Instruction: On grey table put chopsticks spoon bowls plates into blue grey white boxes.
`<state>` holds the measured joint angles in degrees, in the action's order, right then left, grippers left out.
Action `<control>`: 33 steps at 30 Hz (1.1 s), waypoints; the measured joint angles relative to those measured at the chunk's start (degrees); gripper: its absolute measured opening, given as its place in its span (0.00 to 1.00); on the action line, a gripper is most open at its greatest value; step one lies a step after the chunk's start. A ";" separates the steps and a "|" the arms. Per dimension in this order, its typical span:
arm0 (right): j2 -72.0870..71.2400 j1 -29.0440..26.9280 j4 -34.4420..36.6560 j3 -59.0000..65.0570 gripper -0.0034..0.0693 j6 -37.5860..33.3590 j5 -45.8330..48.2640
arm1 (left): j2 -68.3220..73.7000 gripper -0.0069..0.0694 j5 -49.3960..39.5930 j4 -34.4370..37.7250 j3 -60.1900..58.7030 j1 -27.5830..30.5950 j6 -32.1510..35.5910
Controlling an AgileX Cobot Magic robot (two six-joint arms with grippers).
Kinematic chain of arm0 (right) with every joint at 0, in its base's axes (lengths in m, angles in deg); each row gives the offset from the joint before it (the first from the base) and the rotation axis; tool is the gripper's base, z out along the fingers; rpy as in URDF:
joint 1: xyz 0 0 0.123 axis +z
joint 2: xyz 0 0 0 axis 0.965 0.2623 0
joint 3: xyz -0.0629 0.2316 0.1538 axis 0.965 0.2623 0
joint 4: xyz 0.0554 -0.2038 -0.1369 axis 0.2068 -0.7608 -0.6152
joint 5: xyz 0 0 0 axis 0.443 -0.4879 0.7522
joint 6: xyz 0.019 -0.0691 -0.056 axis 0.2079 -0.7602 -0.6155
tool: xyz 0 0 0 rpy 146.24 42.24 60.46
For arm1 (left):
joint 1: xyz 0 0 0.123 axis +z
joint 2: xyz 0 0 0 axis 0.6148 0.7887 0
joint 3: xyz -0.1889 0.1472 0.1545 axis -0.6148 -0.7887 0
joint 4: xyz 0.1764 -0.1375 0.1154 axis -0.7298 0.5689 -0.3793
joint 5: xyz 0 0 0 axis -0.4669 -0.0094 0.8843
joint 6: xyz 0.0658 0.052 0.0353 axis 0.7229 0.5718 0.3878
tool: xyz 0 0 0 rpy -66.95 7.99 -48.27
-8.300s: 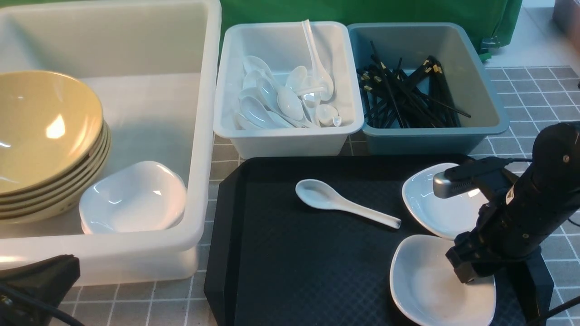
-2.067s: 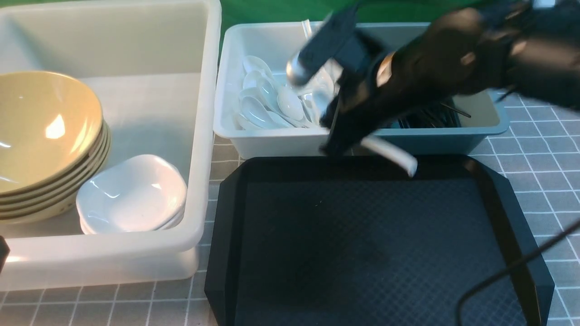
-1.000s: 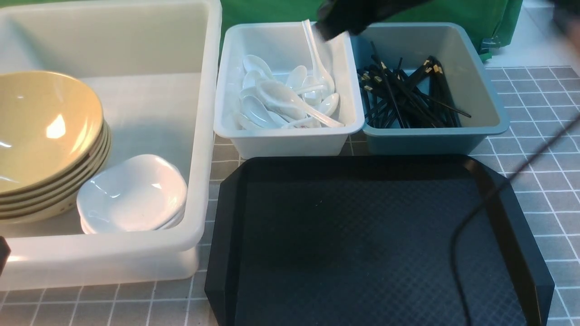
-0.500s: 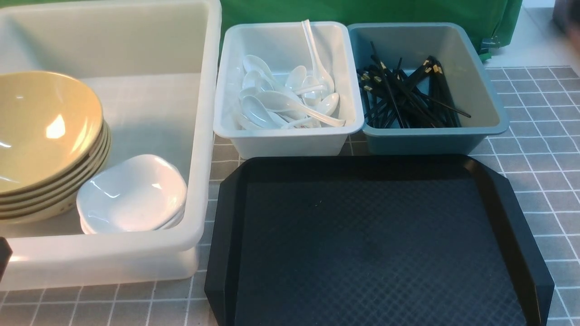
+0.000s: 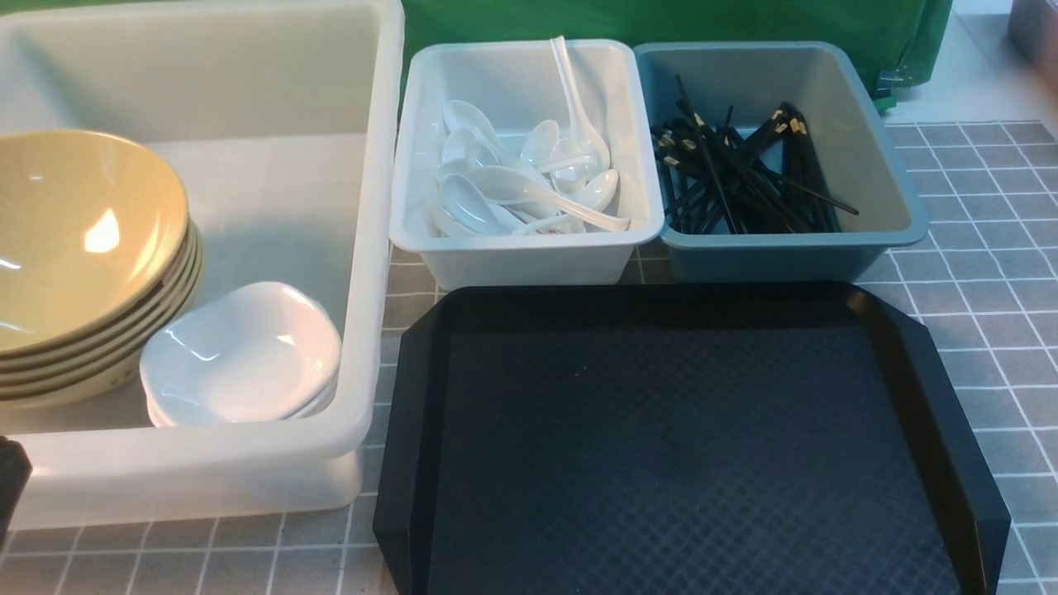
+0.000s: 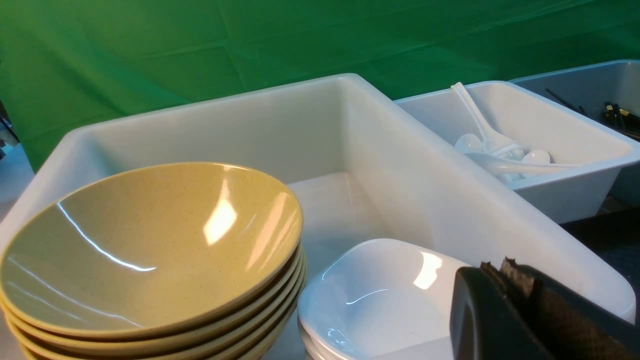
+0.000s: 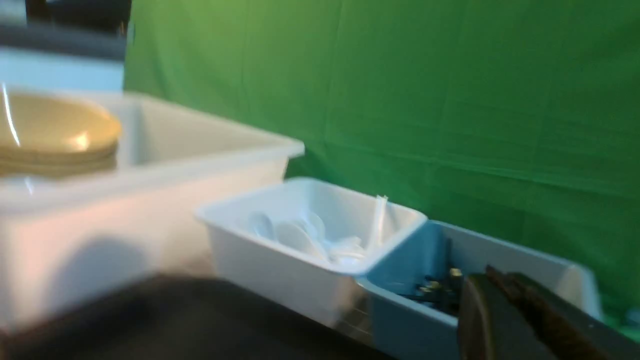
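On the grey table [image 5: 992, 248] a large white box [image 5: 376, 207] holds a stack of tan bowls [image 5: 74, 240] and, beside it, stacked white plates [image 5: 244, 351]. The small white box [image 5: 529, 260] is filled with spoons [image 5: 512, 186], one on top with its handle toward the front wall. Chopsticks [image 5: 744, 178] lie piled in the blue-grey box [image 5: 769, 256]. My left gripper [image 6: 500, 267] is shut and holds nothing, raised by the near rim of the large box, close to the plates [image 6: 385, 295] and bowls [image 6: 150, 245]. My right gripper [image 7: 492, 274] is shut with nothing in it and is out of the front view.
A black textured tray [image 5: 678, 446] lies in front of the two small boxes. A dark part of the left arm [image 5: 11, 483] shows at the lower left edge. A green cloth [image 5: 661, 21] hangs behind the boxes.
The right arm has drawn back from above the spoon box and left the front view, and its jaws have closed. The top spoon has settled on the pile.
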<state>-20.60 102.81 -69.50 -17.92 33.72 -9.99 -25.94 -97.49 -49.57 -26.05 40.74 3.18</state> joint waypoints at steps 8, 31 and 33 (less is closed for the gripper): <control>-2.30 0.00 0.32 1.10 0.09 7.86 -0.07 | 0.00 0.08 0.00 0.00 0.00 0.00 0.00; -4.92 -32.92 -4.19 1.42 0.11 11.75 19.86 | 0.00 0.08 -0.24 0.00 0.00 0.00 0.00; -4.92 -32.97 -4.18 1.42 0.11 12.23 24.88 | 0.00 0.08 -0.24 0.00 0.00 0.00 0.00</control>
<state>-25.52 69.84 -73.67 -16.50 45.95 14.89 -25.94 -97.73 -49.57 -26.05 40.74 3.18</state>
